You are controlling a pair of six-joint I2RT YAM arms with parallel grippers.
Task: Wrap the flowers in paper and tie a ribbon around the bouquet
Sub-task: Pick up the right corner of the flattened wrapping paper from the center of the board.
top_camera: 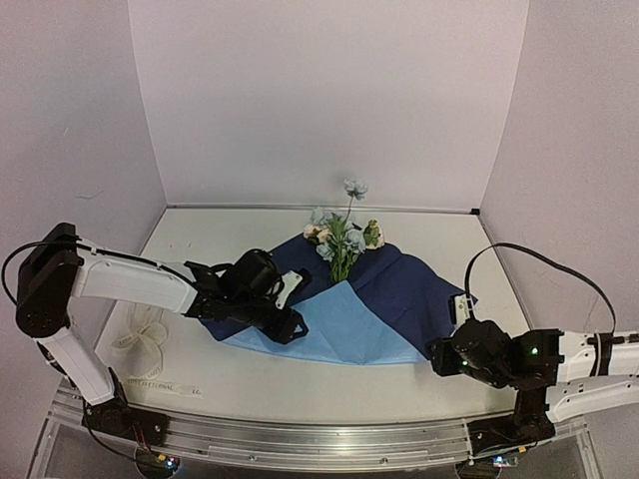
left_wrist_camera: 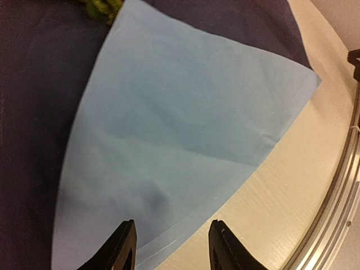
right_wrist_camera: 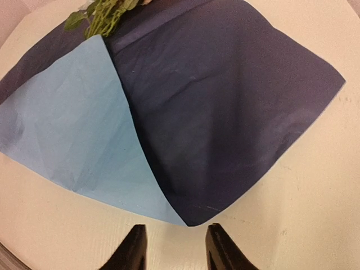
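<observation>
both grippers spread and empty at the folded paper [top_camera: 399, 289], with the flowers [top_camera: 339, 239] lying on it.

the paper lay flat on the table [top_camera: 469, 235], dark face up, with a triangular section folded over to show the lighter face on the near side. the flowers lay on the dark face with blooms toward the far wall, and the stems ran under the top point of the lighter section. the left gripper [left_wrist_camera: 171, 250] hovered over the near left edge of the lighter section, jaws spread, nothing pinched between them. the right gripper [right_wrist_camera: 174, 247] stood just off the near right corner of the paper, over bare table, jaws spread and holding nothing. the ribbon [top_camera: 140, 344] lay in a loose heap near the left edge of the table, apart from the paper.
</observation>
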